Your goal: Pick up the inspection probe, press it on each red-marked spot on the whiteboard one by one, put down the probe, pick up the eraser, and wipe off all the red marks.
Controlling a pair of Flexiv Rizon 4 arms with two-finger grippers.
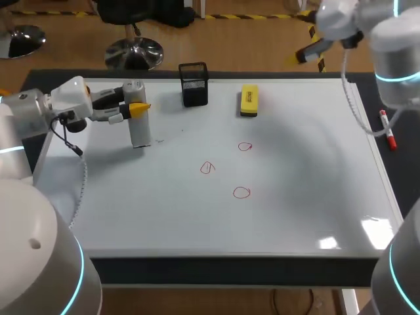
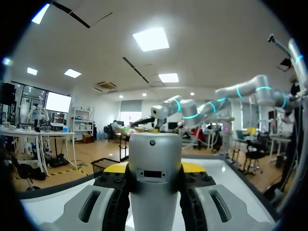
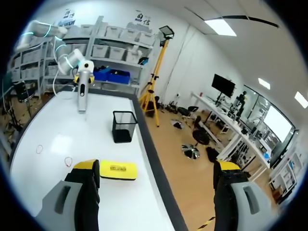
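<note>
Head view: left arm [image 1: 26, 121] holds the inspection probe [image 1: 138, 125] upright at the whiteboard's [image 1: 295, 210] left rear. The left jaws are clamped on its upper body, a side grip that keeps the tip down for pressing. Whether the tip touches the board cannot be told. Three red marks [image 1: 241, 192] lie mid-board, well apart from the probe. The eraser [image 1: 249, 100] waits near the far edge, near a mesh cup [image 1: 194, 84]. Right arm [image 1: 394, 59] sits high, probably to leave room.

Left wrist view: both fingers [image 2: 108, 204] press the probe's sides.

Right wrist view: right jaws wide apart and empty, eraser just beside one finger.
</note>
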